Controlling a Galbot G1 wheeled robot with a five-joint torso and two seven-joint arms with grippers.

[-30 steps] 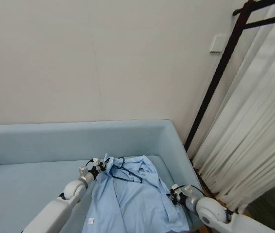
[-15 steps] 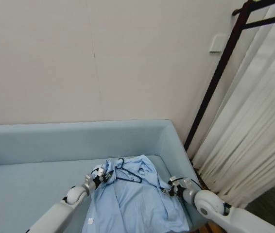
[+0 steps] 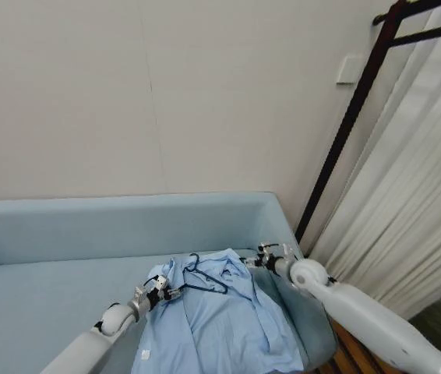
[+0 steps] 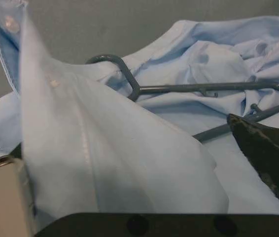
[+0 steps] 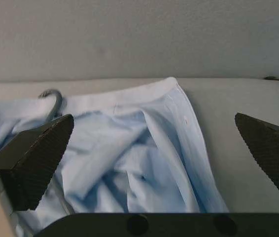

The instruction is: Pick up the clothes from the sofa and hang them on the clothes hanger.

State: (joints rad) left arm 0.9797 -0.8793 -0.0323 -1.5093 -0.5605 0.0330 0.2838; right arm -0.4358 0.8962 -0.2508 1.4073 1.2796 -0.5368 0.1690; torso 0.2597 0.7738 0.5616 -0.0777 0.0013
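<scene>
left claw (image 3: 164, 293) and right claw (image 3: 252, 262) gape at the shirt (image 3: 220, 319) — hanger (image 3: 205, 279) between.

The shirt (image 3: 220, 319) is thin light-blue woven cloth — smooth, matt, seams stitched. The hanger (image 4: 203, 88) looks like slim coated wire, dull grey. The sofa (image 3: 49, 226) has matt pale-blue upholstery. The 2 black pads (image 5: 36, 158) of the right gripper (image 5: 153, 121) are rough and knurled — its arm (image 3: 361, 308) glossy white plastic.

You're looking at a home-like living room: a pale blue sofa (image 3: 88, 222) against a plain wall (image 3: 127, 93), white curtains (image 3: 415, 202) on the right, and a dark clothes rack (image 3: 343, 132) beside them.
</scene>
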